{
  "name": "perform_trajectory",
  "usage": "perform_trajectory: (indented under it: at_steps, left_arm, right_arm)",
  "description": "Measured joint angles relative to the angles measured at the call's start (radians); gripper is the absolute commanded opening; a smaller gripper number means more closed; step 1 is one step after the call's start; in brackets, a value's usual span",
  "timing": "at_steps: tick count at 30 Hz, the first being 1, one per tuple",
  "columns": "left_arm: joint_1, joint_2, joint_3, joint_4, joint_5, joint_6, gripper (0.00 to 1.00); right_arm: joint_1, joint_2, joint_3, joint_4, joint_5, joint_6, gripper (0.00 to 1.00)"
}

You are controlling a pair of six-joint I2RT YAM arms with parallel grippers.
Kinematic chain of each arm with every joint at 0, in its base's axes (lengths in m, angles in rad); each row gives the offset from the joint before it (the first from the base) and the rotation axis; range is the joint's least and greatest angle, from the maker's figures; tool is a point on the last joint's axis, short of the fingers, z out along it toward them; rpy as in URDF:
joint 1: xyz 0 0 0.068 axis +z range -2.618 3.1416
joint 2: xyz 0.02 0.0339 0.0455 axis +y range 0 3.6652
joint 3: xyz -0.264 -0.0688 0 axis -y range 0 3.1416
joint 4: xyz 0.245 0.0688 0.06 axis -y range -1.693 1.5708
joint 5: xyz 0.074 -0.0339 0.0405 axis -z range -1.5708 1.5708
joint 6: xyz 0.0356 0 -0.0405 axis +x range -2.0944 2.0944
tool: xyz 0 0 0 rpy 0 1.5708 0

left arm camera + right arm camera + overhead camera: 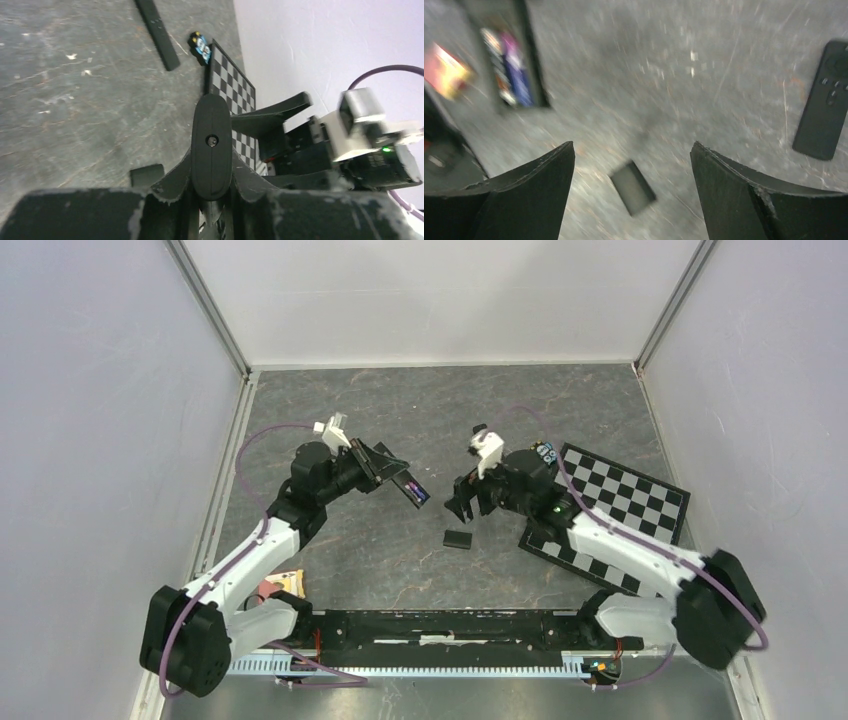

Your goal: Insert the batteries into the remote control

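Pinching the remote point(402, 480) clear of the bench point(400, 400), the left fingers point(172, 181) hold it up and left of the cover point(458, 538), batteries point(418, 493) showing in its open back; the right fingers point(534, 185) hang spread above that cover.

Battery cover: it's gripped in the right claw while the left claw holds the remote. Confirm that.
Not right. The battery cover lies on the table, apart from the open right claw, as the right wrist view shows. The left claw does hold the remote.
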Motion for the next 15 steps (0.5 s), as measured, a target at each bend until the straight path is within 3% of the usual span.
perform_trajectory:
  at_steps: [7,15]
  left_arm:
    - [0.055,-0.019,-0.017,-0.082,-0.055,0.008,0.02]
    - [0.079,-0.019,-0.019,-0.100,-0.054,0.009,0.02]
  right_arm:
    - [0.011,0.218,0.024,-0.277,-0.054,-0.340,0.91]
    - [0.075,0.351,0.040,-0.381,-0.057,-0.541,0.83]
